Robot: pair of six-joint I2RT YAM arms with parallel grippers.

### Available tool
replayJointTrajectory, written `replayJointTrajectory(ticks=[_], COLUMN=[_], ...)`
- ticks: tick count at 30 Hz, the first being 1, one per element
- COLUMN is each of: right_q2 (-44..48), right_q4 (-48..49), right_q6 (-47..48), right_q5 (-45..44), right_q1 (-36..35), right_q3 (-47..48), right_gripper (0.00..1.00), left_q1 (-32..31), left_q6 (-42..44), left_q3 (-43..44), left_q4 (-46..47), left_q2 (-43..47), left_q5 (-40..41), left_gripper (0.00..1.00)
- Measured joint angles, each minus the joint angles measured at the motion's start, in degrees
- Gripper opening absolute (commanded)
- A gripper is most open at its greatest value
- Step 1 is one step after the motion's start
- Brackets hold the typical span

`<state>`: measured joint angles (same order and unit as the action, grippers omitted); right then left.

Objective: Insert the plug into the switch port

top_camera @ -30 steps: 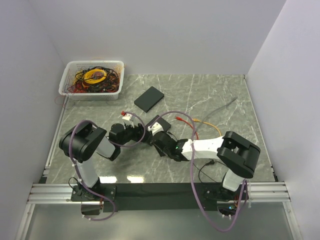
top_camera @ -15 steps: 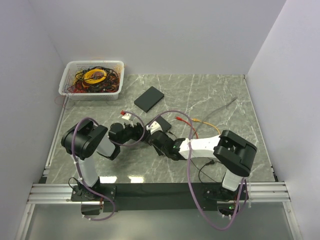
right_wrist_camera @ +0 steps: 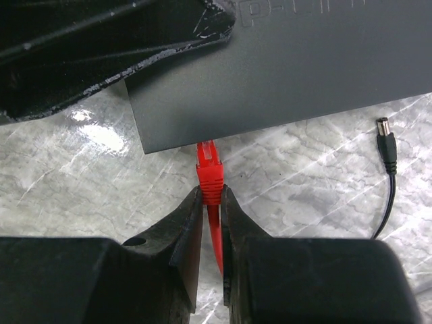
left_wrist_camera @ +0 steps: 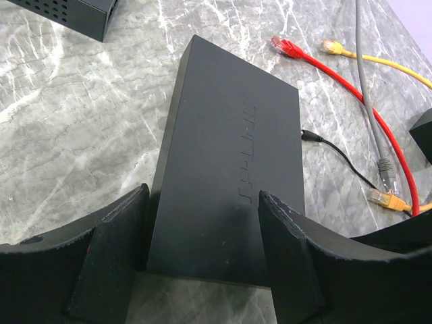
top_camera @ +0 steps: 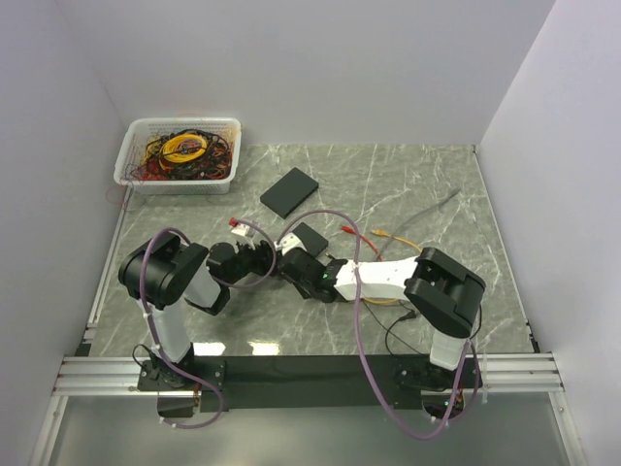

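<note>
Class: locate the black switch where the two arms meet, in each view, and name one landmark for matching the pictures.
Top external: switch, mid-table, below the larger black box.
Left wrist: switch fills the middle of the frame.
Right wrist: switch spans the top, red plug at its edge.
Landmark: black barrel plug, both wrist views.

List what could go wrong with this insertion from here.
1. The red plug meets the switch under its edge, port hidden; the right gripper may jam it off-line.
2. The left gripper straddles the switch, clamping unclear; pushing may slide it.
3. The black power lead lies loose beside the switch and could snag.
</note>
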<state>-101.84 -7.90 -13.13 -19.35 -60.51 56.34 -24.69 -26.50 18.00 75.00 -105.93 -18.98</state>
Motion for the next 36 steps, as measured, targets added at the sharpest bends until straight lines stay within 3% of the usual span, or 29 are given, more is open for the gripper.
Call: replayJointTrajectory(ticks=[16,29,36], right_q2=[-1.8,1.1,1.0], right_q4=[-3.1,10.8,11.8], right_q6=[4.9,4.8,5.1], right_q5=[2.5,10.0,15.0], right_q1=[1.7,5.0,6.9], right_q3=[3.6,-4.3,-4.4], right_gripper=[0.0,0.0,0.0], left_q1=[-0.1,0.2,1.3], left_q6=[0.9,0.7,-0.2], left_q3=[-0.9,-2.7,-2.6], left_q4=[2.4,5.0,8.2], left_q2=[-0.8,-1.0,-3.3], left_q5=[0.7,1.9,0.6], left_gripper=[0.69,0.7,0.69])
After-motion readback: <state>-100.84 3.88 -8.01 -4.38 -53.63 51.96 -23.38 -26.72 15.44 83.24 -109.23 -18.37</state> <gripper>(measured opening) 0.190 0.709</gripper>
